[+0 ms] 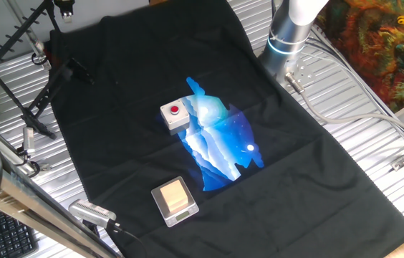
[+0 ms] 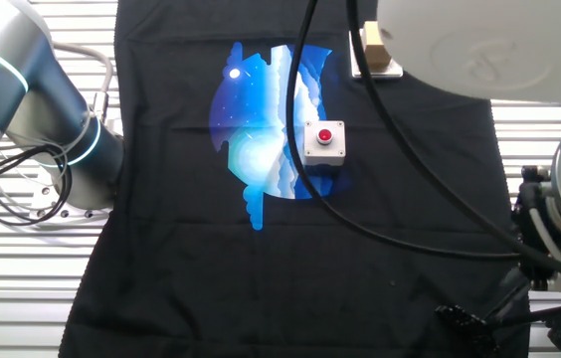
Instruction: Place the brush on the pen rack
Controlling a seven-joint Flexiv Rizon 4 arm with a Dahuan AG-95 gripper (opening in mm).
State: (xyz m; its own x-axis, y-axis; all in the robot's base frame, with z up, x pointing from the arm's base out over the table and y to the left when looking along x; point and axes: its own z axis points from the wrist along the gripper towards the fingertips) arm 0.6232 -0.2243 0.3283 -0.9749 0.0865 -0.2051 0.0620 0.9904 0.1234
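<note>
The pen rack (image 1: pixel 17 39) is a thin black toothed bar on splayed legs. It stands at the far left edge of the black cloth, and one black foot (image 1: pixel 79 69) rests on the cloth. In the other fixed view only its lower parts (image 2: pixel 465 320) show at the bottom right, behind the arm. My gripper (image 1: pixel 64 6) is cut off by the top edge, just above the rack's right end, and only its fingertips show. I cannot make out the brush for certain. A small pale piece (image 1: pixel 39 55) hangs by the rack bar.
A white box with a red button (image 1: pixel 175 113) sits mid-cloth on the blue print, also in the other fixed view (image 2: pixel 324 140). A beige-topped box (image 1: pixel 174 200) sits nearer the front. The arm's base (image 1: pixel 288 32) and cables are at the right. Ribbed slats surround the cloth.
</note>
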